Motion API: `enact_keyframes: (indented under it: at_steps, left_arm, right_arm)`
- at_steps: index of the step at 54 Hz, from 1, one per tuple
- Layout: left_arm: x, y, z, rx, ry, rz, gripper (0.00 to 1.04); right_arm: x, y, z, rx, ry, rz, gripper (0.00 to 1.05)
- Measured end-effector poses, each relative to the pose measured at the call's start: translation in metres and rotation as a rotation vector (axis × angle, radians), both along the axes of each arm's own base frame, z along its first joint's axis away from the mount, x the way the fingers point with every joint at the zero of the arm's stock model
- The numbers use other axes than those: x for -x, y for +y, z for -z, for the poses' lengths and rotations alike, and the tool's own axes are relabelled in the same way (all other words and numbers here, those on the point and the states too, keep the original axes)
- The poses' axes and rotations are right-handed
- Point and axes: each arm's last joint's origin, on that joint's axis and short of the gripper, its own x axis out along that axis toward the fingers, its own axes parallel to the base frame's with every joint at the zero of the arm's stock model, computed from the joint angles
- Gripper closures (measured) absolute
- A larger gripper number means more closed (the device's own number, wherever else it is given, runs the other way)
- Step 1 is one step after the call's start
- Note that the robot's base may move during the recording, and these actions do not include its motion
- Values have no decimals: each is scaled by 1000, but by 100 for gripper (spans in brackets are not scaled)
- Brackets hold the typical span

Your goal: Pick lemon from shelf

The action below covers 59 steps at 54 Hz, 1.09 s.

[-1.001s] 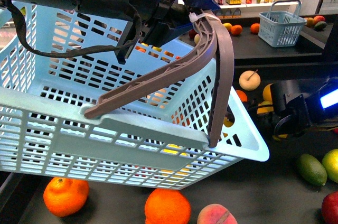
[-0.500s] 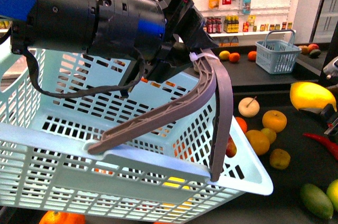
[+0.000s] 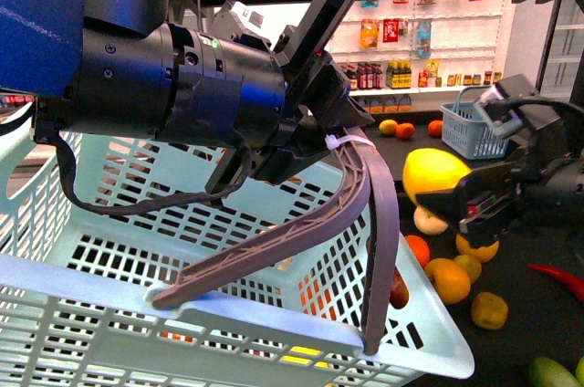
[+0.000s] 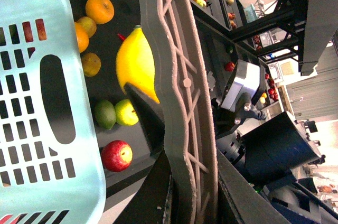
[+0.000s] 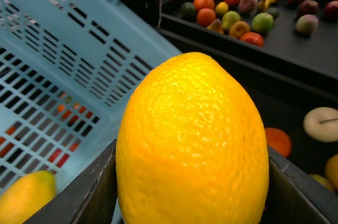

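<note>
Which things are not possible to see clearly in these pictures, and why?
- What lies behind the basket: front view, its slatted wall shows only coloured glimpses.
- The lemon's lower end: right wrist view, cut off by the picture edge.
- One side of the lemon: left wrist view, the handle covers it.
- Labels on the far bottles: front view, too small.

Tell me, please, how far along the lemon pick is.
Done: the right gripper is shut on the lemon, which hangs clear of the shelf and its other fruit. In hand: the left gripper holds the blue basket by its handle, beside the lemon. Left: probably carrying the lemon over the basket rim; it is not inside yet.
</note>
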Motion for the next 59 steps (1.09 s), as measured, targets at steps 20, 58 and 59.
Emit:
enact_keyframes:
  at_steps: [20,58,59]
  left_arm:
    - [0,0,0,0,-1,0,93]
    - [-1,0,1,-2,4,-2,93]
    - [-1,0,1,-1,5,-1,93]
  right_arm:
    - [15,53,16,-10,97,-85,39]
    - [76,-38,-76,-101,37,520,2]
    - [91,-42,-80,-103,27,538,2]
